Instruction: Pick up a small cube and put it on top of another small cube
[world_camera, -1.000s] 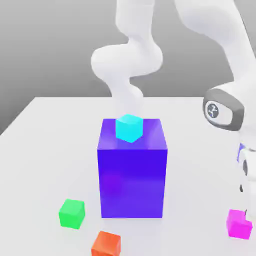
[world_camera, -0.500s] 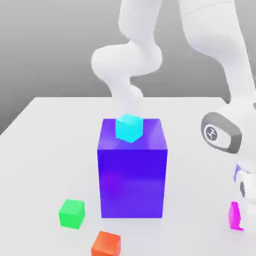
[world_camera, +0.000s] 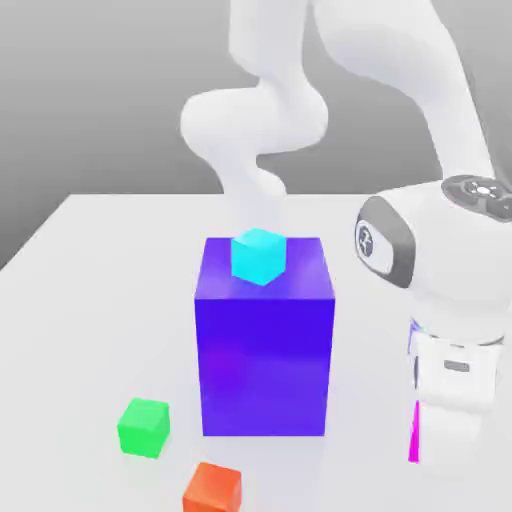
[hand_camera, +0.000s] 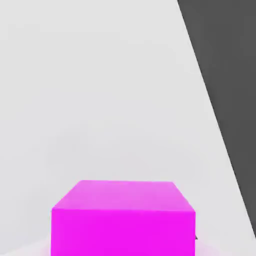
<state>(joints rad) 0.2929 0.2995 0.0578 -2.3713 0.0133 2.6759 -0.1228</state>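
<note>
Magenta cube (hand_camera: 122, 217): small, bright, uniform pink, sharp-edged; clamped in end effector (world_camera: 430, 450).

No words or numbers to read

The only sign I can find is a small round emblem (world_camera: 367, 238) on the dark grey cap at the side of my wrist joint (world_camera: 390, 245) in the exterior view; it looks like a white logo mark, perhaps a stylised figure, but I cannot make out any letter in it. The faces of the magenta cube (hand_camera: 122, 217), the green cube (world_camera: 143, 427), the orange-red cube (world_camera: 212, 488), the cyan cube (world_camera: 259, 256) and the big blue-purple block (world_camera: 264, 345) are plain colour and carry no print.
</note>
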